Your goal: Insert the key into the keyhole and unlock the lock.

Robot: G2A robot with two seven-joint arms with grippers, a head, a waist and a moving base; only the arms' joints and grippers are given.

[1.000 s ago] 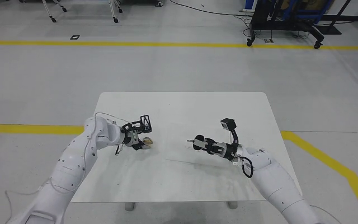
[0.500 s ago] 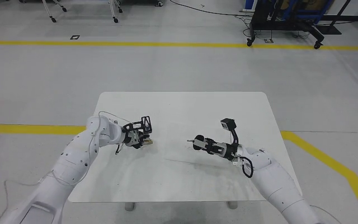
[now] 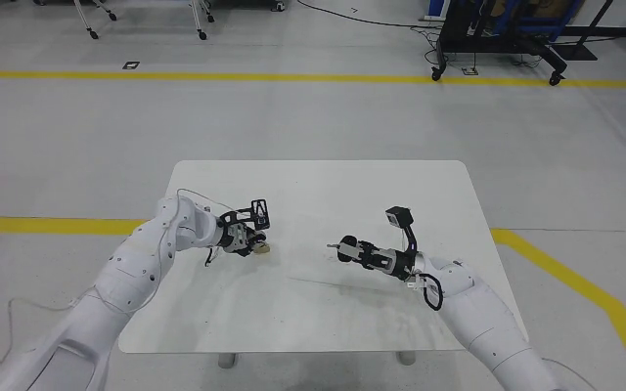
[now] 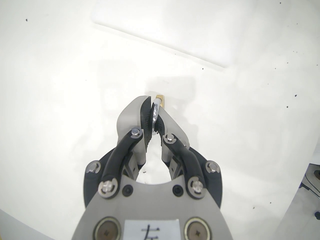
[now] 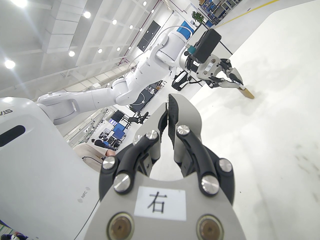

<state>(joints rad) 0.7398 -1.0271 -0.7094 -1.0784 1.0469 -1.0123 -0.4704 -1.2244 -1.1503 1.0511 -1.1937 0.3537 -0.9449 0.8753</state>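
Between the left gripper's (image 4: pixel 153 103) fingers sits the silver loop of a lock (image 4: pixel 160 100). The two black padded fingers are clamped on that loop from either side. The lock's small brass body sticks out just beyond the fingertips, pointing away from the wrist. Seen from the right wrist camera, the brass body slants down from the left fingers, with its far end at or just above the white surface (image 3: pixel 391 195). Whether it touches the surface cannot be told.

Facing those fingers, and well apart from them across the middle of the surface, is the right gripper (image 5: pixel 169 101). Its fingers are closed on a thin key between the pads, and they point toward the left gripper and the lock. In the top view a thin tip (image 3: pixel 332 245) pokes out just past the right fingertips, on the side nearest the lock. It is too small to tell what it is. A stretch of bare white surface lies between this tip and the lock's brass body.

From above, the left gripper lies toward the left half of the surface with its arm coming in from the left edge. The right gripper lies toward the right half, with its arm coming in from the near right corner.
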